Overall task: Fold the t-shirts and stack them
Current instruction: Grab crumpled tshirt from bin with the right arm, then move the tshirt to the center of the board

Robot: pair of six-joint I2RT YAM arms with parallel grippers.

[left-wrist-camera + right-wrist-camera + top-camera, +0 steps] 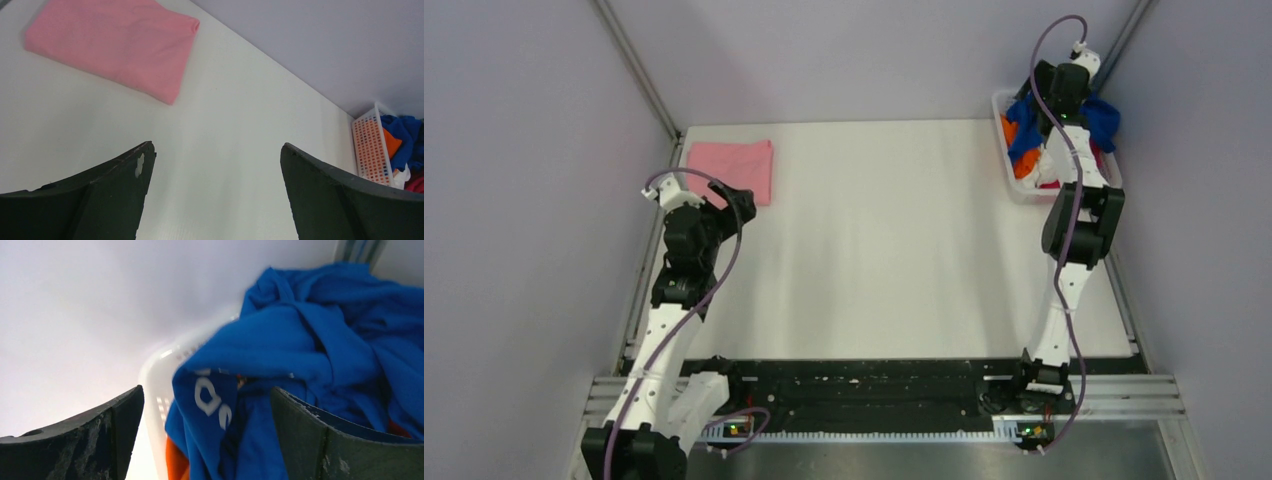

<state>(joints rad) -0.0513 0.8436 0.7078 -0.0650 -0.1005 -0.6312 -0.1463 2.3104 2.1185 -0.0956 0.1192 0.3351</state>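
Right gripper (207,395): jaws apart, poised over white plastic lattice basket (156,371) at far right corner of white table (874,230), straddling crumpled royal-blue cotton tee (310,340), likely next pick. Folded light pink tee (732,168) lies far left, probably stack base. Left gripper (215,150): jaws apart, empty, hovers near it.

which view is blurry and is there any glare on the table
Right wrist: the blue t-shirt and basket rim are soft and smeared. Left wrist: the pink t-shirt is sharp, evenly lit. Top external: sharp, with faint pale bands of sheen on the table.
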